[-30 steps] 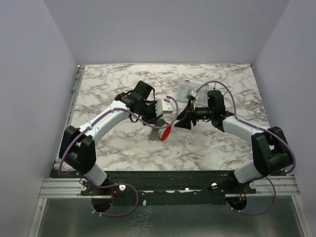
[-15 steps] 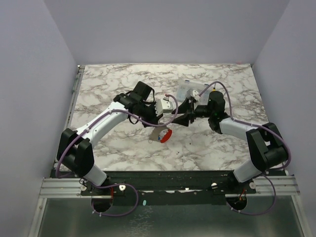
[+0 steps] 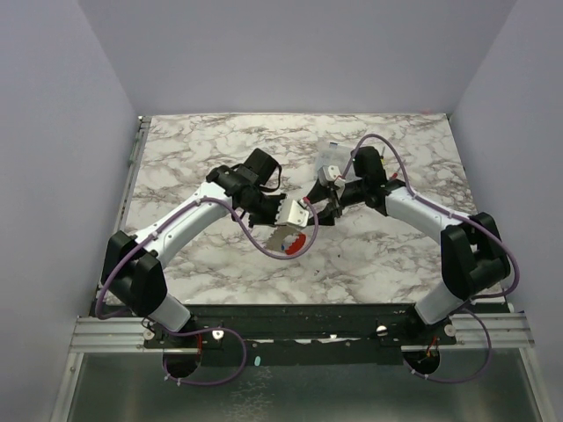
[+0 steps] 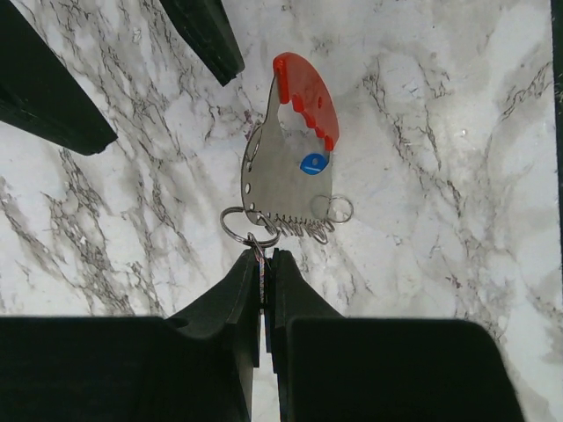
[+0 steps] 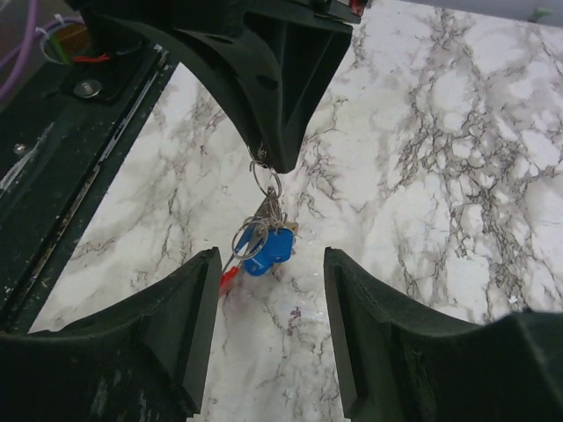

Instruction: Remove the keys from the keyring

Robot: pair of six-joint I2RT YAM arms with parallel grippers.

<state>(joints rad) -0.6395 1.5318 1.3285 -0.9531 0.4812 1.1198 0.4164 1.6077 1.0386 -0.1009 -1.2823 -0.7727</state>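
Pinching the keyring between pressed-together fingers, left pincer hung the keys mid-frame above the desk. Right pincer was spread, flanking the bunch, apparently untouched. Judgement: no key freed yet; all removal remained.

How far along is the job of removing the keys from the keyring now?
Done: the left claw is shut on the keyring, with the keys dangling below it. In hand: the right claw, open, faces the bunch, one finger on either side. Left: all keys appear to be on the ring; none is removed yet.
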